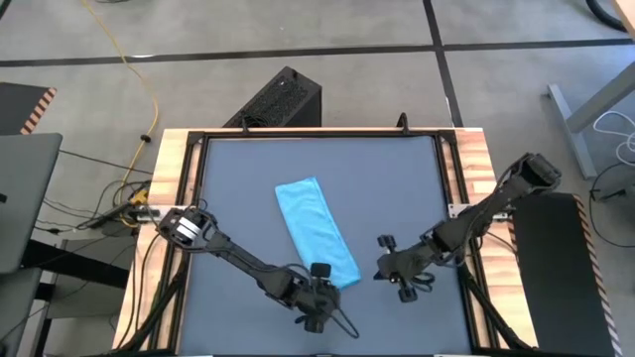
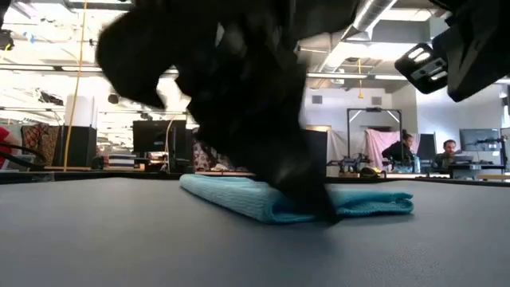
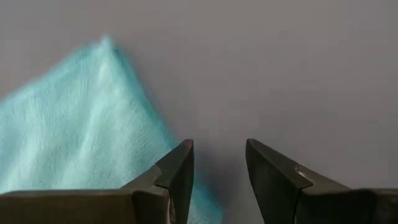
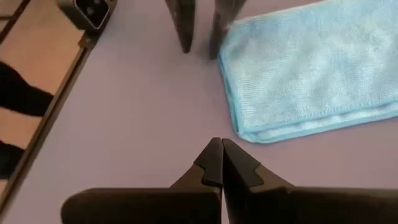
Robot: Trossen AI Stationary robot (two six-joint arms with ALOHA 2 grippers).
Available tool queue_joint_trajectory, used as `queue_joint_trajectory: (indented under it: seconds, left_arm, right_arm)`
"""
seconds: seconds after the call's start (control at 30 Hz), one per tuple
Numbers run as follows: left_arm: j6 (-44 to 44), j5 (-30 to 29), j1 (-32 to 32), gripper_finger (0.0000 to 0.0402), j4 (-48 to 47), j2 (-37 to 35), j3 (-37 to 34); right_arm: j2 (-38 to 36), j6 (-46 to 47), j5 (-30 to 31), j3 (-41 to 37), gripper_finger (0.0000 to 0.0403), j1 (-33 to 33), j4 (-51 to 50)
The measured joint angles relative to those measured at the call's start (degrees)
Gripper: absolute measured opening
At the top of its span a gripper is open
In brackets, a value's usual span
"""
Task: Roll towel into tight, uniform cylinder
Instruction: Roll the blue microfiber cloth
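At the near edge of the table (image 1: 397, 178), the left gripper (image 1: 319, 282) is down at the near end of the towel (image 1: 314, 227), its two fingers apart with bare tabletop between them and nothing held; one finger (image 3: 177, 177) stands at the cloth's edge, the other (image 3: 273, 180) over the grey surface just beside it. To the right of it, near the same end of the cloth but not touching it, the right gripper (image 4: 221, 163) hangs above the table with its fingers pressed together and empty. The towel lies flat as a long folded strip, not rolled, running from the near end by the left gripper away toward the middle of the table, slanted to the left as it goes. In the low view the cloth (image 2: 263, 199) rests low on the surface with the left arm's dark bulk in front of it. Beyond the table, the room shows desks, screens and two people (image 2: 450, 151) seated far off.
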Motion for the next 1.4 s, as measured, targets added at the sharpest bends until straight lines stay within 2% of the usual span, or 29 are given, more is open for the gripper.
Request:
queue_joint_trajectory:
  seconds: [0.2, 0.47, 0.7, 0.8, 0.93, 1.17, 1.4]
  left_arm:
    - [0.44, -6.93, -1.21, 0.0136, -2.29, -2.39, 1.48]
    - [-1.57, -9.27, -4.39, 0.0136, -2.69, -3.96, 1.51]
    - [-6.70, -13.82, -5.99, 0.0136, -6.60, -3.98, 1.48]
    - [-6.92, -13.78, -5.88, 0.0136, -7.05, -3.98, 1.46]
    - [-6.24, -13.60, -5.27, 0.0136, -6.80, -3.98, 0.88]
    - [-3.27, -13.09, -4.39, 0.0136, -6.67, -3.98, 0.88]
    - [-2.69, -8.79, -4.22, 0.0136, -6.73, -4.01, 0.24]
  right_arm:
    - [0.00, -4.06, -5.05, -0.09, 0.0021, -2.41, -1.15]
    - [0.00, -7.20, -5.42, -0.08, 0.0021, -2.88, -0.36]
    - [0.44, -9.13, -5.61, -0.07, 0.0022, -4.20, 1.37]
    - [0.44, -9.67, -5.91, -0.07, 0.0028, -4.81, 1.91]
    - [1.71, -15.14, -6.30, -0.07, 0.0038, -5.14, 4.28]
    - [9.92, -17.79, -8.98, -0.07, 0.0049, -5.98, 10.87]
    - [14.54, -22.51, -9.68, -0.07, 0.0068, -6.10, 16.65]
